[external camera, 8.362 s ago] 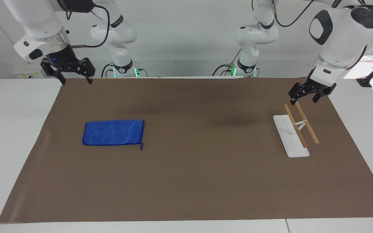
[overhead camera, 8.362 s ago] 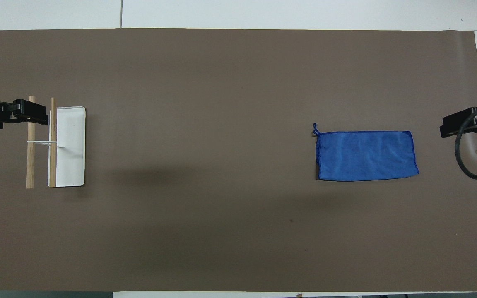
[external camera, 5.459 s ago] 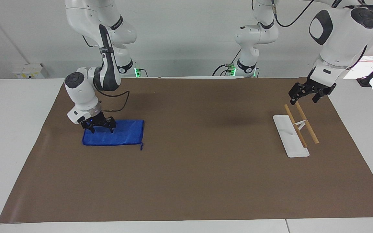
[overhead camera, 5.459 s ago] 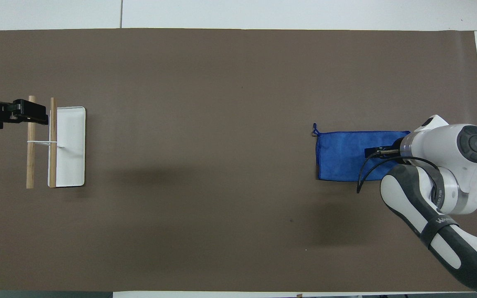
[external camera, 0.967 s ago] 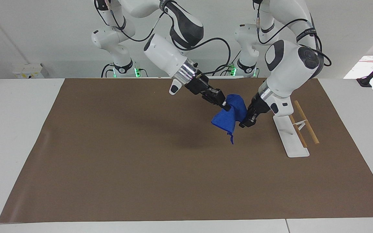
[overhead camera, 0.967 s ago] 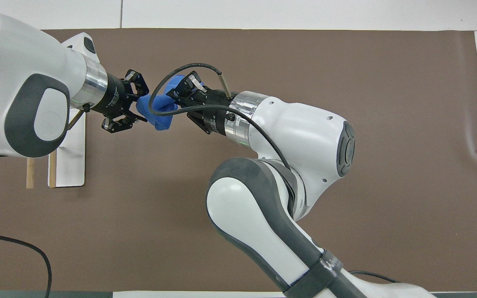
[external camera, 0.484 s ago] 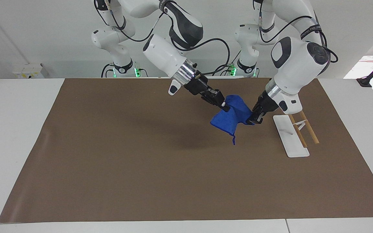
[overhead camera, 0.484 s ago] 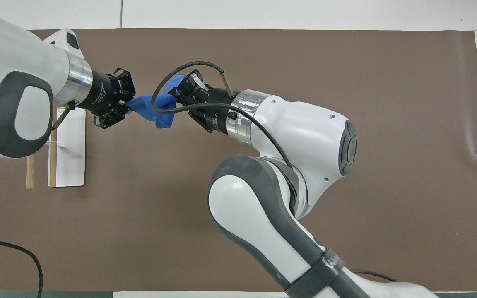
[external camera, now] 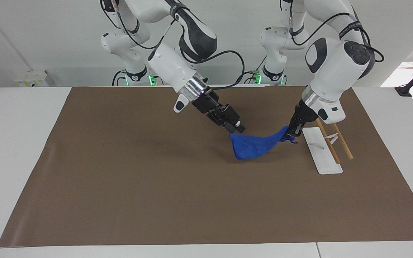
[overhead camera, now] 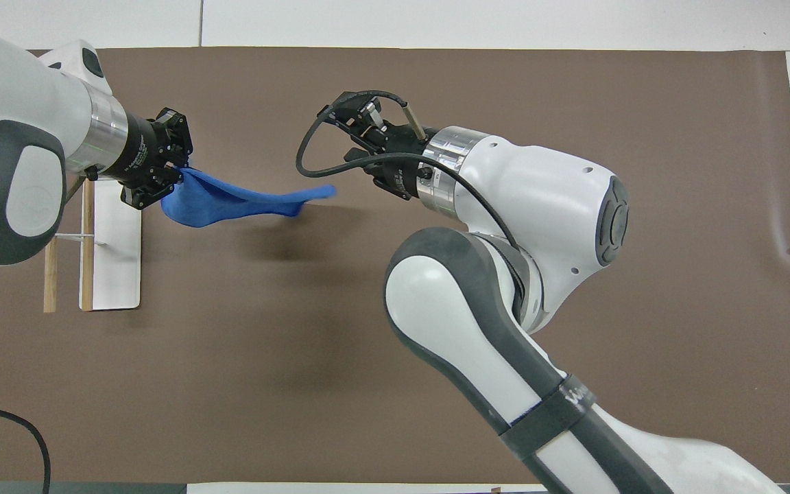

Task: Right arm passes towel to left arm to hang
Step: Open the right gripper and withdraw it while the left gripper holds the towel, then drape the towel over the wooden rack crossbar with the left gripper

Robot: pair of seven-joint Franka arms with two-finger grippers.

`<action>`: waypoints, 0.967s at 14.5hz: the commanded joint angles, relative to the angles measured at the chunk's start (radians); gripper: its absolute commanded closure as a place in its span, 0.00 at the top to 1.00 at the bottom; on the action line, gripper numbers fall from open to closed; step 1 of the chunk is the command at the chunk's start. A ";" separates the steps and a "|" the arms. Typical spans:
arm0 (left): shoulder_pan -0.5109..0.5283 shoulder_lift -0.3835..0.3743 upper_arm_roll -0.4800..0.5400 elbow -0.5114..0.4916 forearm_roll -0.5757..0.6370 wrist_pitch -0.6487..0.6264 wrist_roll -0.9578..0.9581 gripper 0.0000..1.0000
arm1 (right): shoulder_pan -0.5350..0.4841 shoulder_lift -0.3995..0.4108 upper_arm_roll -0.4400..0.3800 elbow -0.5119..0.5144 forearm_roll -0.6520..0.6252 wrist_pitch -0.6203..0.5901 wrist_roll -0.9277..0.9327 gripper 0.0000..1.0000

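The handover looks just made: the left pincer (external camera: 292, 133) grips one corner of the towel (external camera: 255, 146), which sags above the tabletop (external camera: 120, 172) beside the rack (external camera: 322, 150), while the right pincer (external camera: 232, 126), seemingly open, hovers at its other end, so hanging it comes next.

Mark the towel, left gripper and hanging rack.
towel (external camera: 253, 146): facing view, middle of the blue cloth.
left gripper (external camera: 292, 133): facing view, fingertips pinching the towel's corner.
hanging rack (external camera: 322, 157): facing view, bare white base.
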 commanded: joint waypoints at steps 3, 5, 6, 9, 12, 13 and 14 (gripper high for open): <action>0.099 -0.089 0.001 -0.069 0.141 -0.002 0.008 0.00 | -0.119 -0.065 0.007 -0.183 -0.310 -0.005 -0.225 1.00; 0.140 -0.110 0.000 -0.080 0.165 0.006 0.011 0.00 | -0.177 -0.082 0.008 -0.226 -0.341 -0.025 -0.267 1.00; 0.153 -0.112 0.001 -0.084 0.169 0.022 0.046 0.00 | -0.209 -0.088 0.007 -0.231 -0.345 -0.065 -0.279 1.00; 0.206 -0.138 0.001 -0.133 0.196 0.012 0.169 0.00 | -0.326 -0.097 0.007 -0.210 -0.559 -0.247 -0.325 1.00; 0.268 -0.162 0.001 -0.175 0.211 -0.019 0.183 0.00 | -0.380 -0.097 0.010 -0.126 -0.863 -0.452 -0.335 1.00; 0.287 -0.166 0.001 -0.170 0.227 -0.057 0.186 0.00 | -0.392 -0.102 0.008 -0.084 -0.905 -0.543 -0.336 1.00; 0.297 -0.166 0.001 -0.164 0.248 -0.086 0.186 0.00 | -0.410 -0.114 0.008 -0.040 -0.916 -0.638 -0.336 1.00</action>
